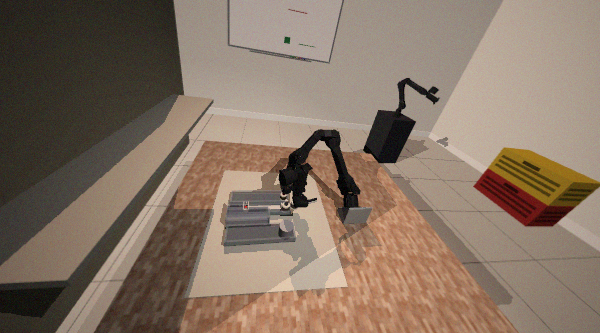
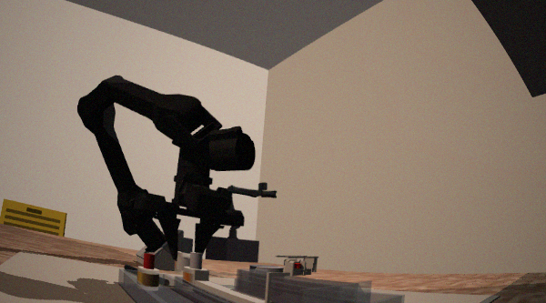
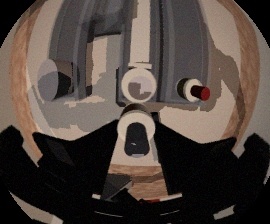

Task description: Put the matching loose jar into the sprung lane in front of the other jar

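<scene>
My gripper (image 1: 285, 204) (image 2: 187, 256) (image 3: 135, 123) is shut on a small white jar (image 2: 183, 261) (image 3: 135, 129) with a grey lid. It holds the jar upright, low, just in front of the grey lane fixture (image 1: 250, 235) (image 3: 179, 23) (image 2: 282, 285). A matching white jar (image 3: 138, 84) (image 2: 196, 259) stands in the middle lane right at its front end, close ahead of the held jar. I cannot tell whether the two jars touch. The lane floor runs on behind it.
A red-lidded jar (image 3: 194, 90) (image 2: 148, 268) stands on one side of the lane mouth. A wide grey jar (image 3: 49, 84) (image 1: 286, 229) stands on the other side. The fixture sits on a beige mat (image 1: 260, 269). A second arm on a black pedestal (image 1: 389, 135), a yellow-red crate (image 1: 535, 187) and a long bench (image 1: 100, 182) stand farther off.
</scene>
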Tool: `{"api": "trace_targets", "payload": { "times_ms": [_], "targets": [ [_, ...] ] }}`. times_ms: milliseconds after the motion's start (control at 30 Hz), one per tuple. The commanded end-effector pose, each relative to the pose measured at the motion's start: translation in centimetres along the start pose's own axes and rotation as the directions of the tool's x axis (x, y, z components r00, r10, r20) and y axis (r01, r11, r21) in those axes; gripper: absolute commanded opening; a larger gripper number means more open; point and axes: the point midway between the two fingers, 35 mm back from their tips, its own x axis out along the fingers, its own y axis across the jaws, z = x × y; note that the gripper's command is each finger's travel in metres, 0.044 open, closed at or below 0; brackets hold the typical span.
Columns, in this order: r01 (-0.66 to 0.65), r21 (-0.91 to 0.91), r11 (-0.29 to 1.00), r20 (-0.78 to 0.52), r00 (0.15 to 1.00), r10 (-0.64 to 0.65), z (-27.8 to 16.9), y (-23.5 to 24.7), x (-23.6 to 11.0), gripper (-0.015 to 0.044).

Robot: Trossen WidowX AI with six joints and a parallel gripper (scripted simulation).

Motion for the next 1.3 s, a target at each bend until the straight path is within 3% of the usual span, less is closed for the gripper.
{"api": "trace_targets", "payload": {
  "times_ms": [0,1267],
  "targets": [
    [0.002,0.0,1.0,0.001,1.0,-0.002,0.3,-0.1,0.1,0.0],
    [0.002,0.001,1.0,0.002,1.0,-0.002,2.0,-0.1,0.1,0.0]
  ]
}}
